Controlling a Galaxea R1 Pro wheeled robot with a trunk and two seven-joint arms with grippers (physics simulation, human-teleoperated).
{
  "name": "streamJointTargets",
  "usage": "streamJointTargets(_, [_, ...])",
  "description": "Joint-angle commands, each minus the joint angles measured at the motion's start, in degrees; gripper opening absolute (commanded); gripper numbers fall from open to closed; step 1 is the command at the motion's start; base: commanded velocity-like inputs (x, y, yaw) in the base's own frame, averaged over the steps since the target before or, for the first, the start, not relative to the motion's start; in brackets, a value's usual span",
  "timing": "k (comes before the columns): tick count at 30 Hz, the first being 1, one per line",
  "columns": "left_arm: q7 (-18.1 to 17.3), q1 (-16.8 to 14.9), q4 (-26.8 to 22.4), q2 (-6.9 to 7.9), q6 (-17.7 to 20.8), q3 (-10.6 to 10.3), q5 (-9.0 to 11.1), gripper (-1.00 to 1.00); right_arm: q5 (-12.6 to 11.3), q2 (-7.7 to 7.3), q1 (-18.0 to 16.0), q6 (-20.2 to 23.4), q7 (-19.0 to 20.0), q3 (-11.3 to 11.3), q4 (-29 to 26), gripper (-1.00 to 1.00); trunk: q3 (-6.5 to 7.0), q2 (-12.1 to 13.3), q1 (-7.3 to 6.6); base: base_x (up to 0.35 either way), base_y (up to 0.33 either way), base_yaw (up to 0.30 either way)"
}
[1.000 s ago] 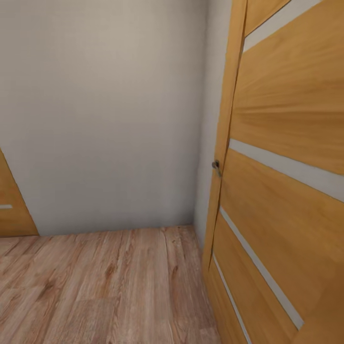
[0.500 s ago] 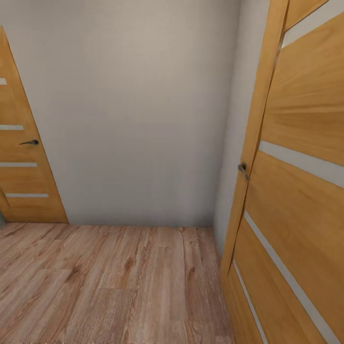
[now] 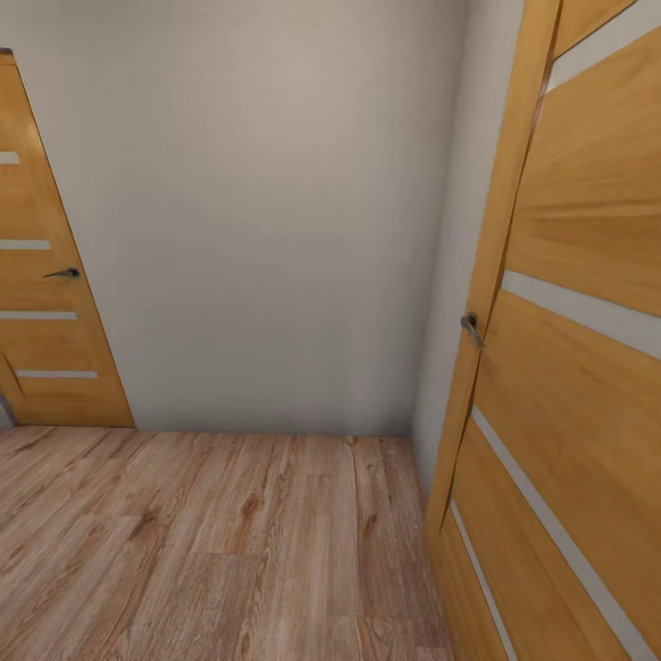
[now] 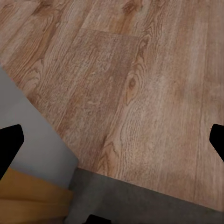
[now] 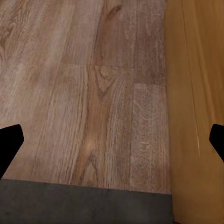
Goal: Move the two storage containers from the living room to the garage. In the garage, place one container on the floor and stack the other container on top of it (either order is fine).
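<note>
The two storage containers are out of view. I am in a passage with a light wood-plank floor (image 3: 229, 542). In the left wrist view my left gripper (image 4: 112, 142) is open, its black fingertips (image 4: 10, 142) wide apart over bare planks with nothing between them. In the right wrist view my right gripper (image 5: 112, 142) is open too, with its fingertips (image 5: 9, 143) at the picture's edges, and it hangs over planks beside an orange wooden door (image 5: 196, 93).
A pale grey wall (image 3: 266, 229) closes the passage ahead. An orange slatted door (image 3: 569, 367) with a metal handle (image 3: 470, 327) stands close on the right. A second such door (image 3: 46, 303) is at the far left. A wall corner (image 4: 37, 144) lies near the left gripper.
The head camera has swung left: the right door slid toward the picture's edge and the left door with its handle came into view. In the last half second the view barely shifted.
</note>
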Motion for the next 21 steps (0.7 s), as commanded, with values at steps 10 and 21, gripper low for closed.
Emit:
streamJointTargets(10, [0.1,-0.1,0.2,-0.02,-0.3,0.4,-0.5,1.0,0.1,0.01,0.0,-0.1,0.1,-0.1,0.0,1.0,-0.05,0.0,0.0,0.004,-0.004,0.0])
streamJointTargets(21, [0.0,-0.1,0.2,0.02,-0.3,0.4,-0.5,1.0,0.1,0.01,0.0,-0.1,0.1,-0.1,0.0,1.0,-0.05,0.0,0.0,0.092,-0.097,0.0])
